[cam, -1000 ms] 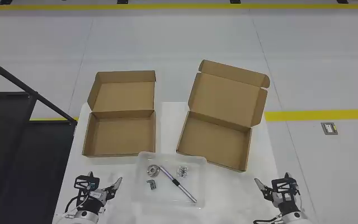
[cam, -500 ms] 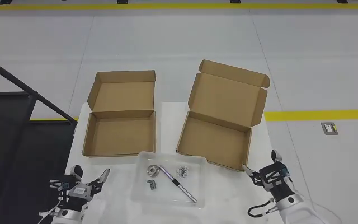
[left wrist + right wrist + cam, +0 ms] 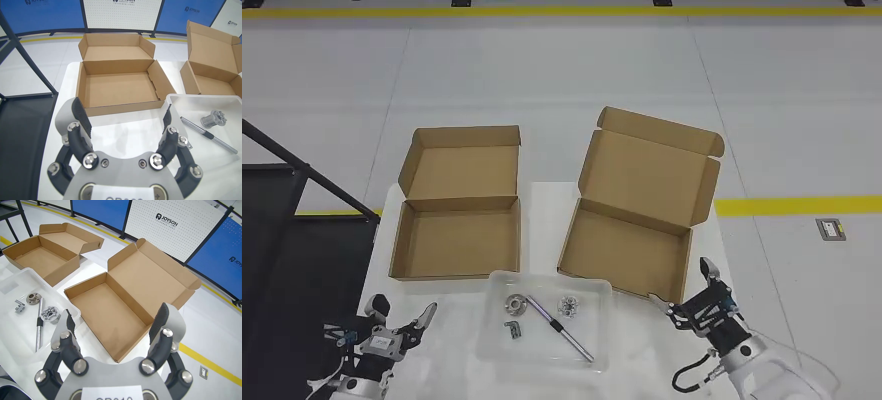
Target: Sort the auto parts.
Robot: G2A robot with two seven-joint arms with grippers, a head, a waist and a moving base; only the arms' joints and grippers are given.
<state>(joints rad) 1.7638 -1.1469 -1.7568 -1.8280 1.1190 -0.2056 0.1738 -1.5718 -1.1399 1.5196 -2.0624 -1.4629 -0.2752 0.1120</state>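
**Parts in the tray, both grippers empty**

The left gripper (image 3: 404,310) hovers over the table's (image 3: 547,220) near left corner, jaws wide apart, holding nothing. Behind it sits the left box (image 3: 457,240). The clear tray (image 3: 532,350) holds a bracket (image 3: 513,327), flange (image 3: 513,303), rod (image 3: 562,328) and toothed hub (image 3: 568,305) (all metal). The right gripper (image 3: 677,282), likewise spread and empty, hangs at the right box's (image 3: 627,255) near corner.

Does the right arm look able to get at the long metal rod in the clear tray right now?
Probably yes: the right gripper is open near the tray, and the rod lies uncovered in that open-topped tray with nothing over it.
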